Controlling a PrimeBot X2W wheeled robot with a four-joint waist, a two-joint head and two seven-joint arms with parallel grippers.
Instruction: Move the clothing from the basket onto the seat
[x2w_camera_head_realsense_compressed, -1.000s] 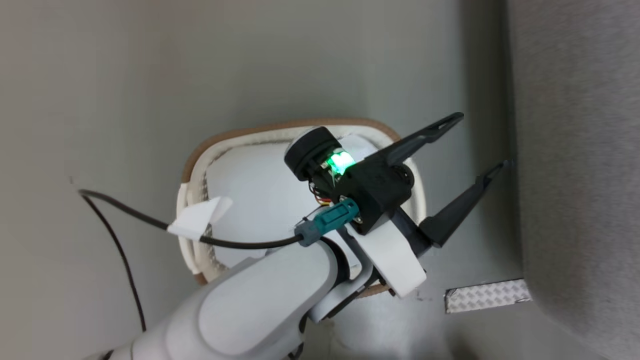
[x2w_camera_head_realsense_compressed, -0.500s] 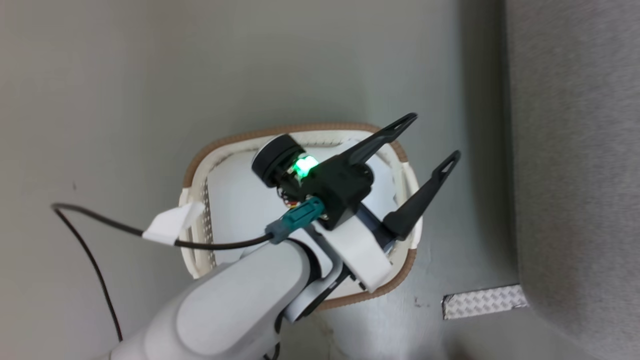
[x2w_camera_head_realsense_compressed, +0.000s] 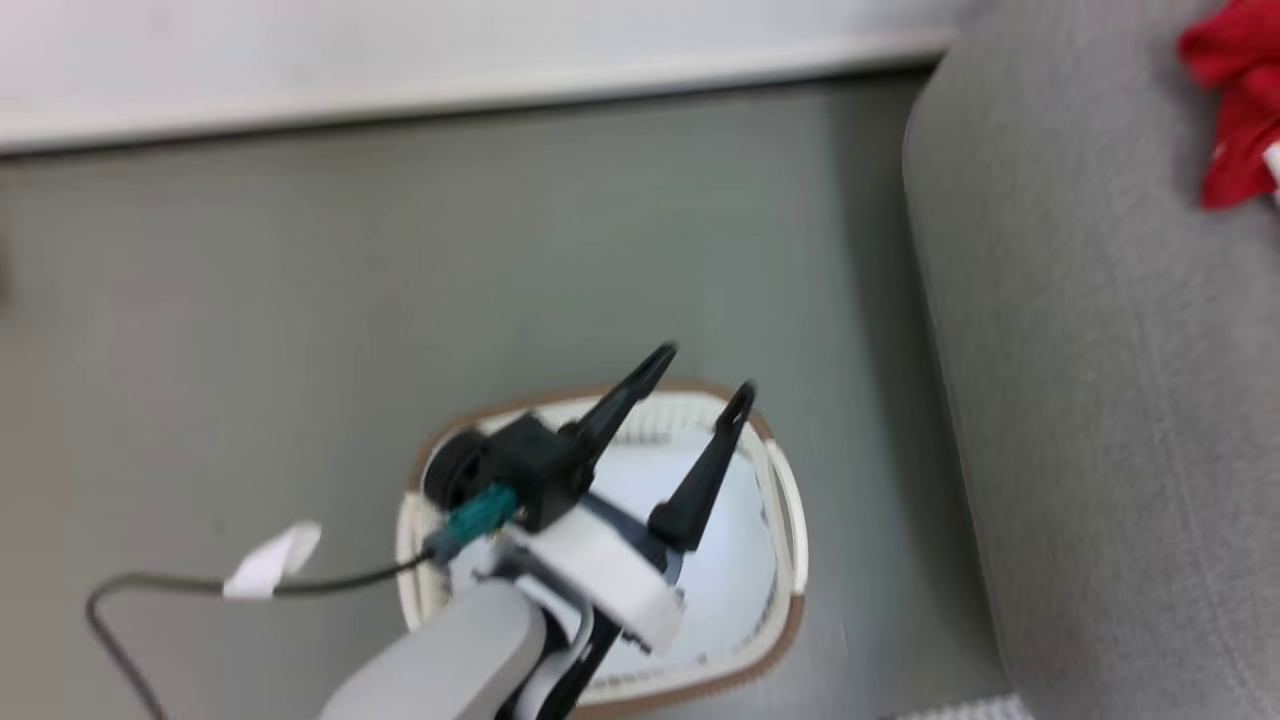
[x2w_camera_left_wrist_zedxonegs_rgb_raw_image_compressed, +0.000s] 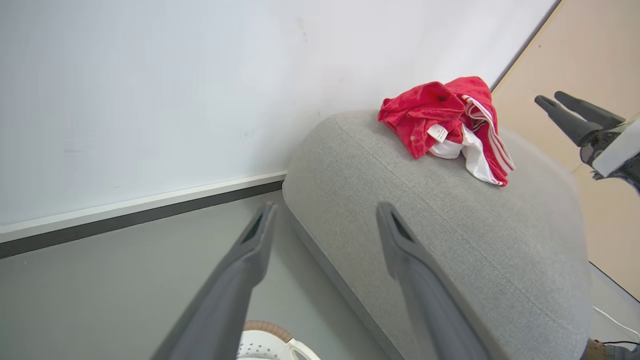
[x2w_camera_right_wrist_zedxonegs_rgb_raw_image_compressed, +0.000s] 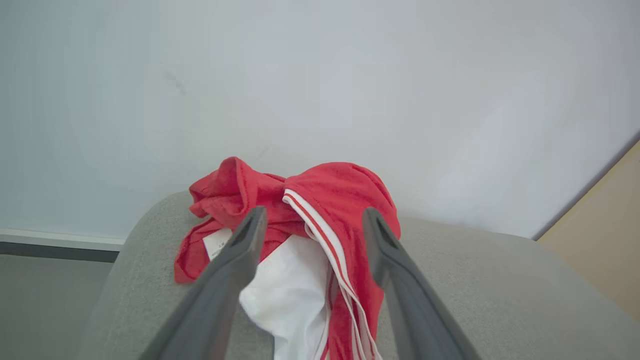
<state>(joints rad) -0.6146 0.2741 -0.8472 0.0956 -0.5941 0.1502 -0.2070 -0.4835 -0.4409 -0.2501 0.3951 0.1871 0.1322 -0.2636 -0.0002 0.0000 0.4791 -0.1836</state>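
With the red garments (x2w_camera_left_wrist_zedxonegs_rgb_raw_image_compressed: 430, 110) heaped far right on the grey sofa (x2w_camera_left_wrist_zedxonegs_rgb_raw_image_compressed: 450, 225) and the laundry basket (x2w_camera_head_realsense_compressed: 795, 610) seemingly bare, lift your left end effector (x2w_camera_head_realsense_compressed: 705, 372), wide and empty above it, aside to check the hidden part; your right end effector (x2w_camera_right_wrist_zedxonegs_rgb_raw_image_compressed: 315, 215), also wide, holds nothing.

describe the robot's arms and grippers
The left gripper has two long tapering dark fingers on a black body, a white wrist plate and a pale grey forearm. A teal connector feeds a black cable with a white tag. The right gripper has matching fingers.
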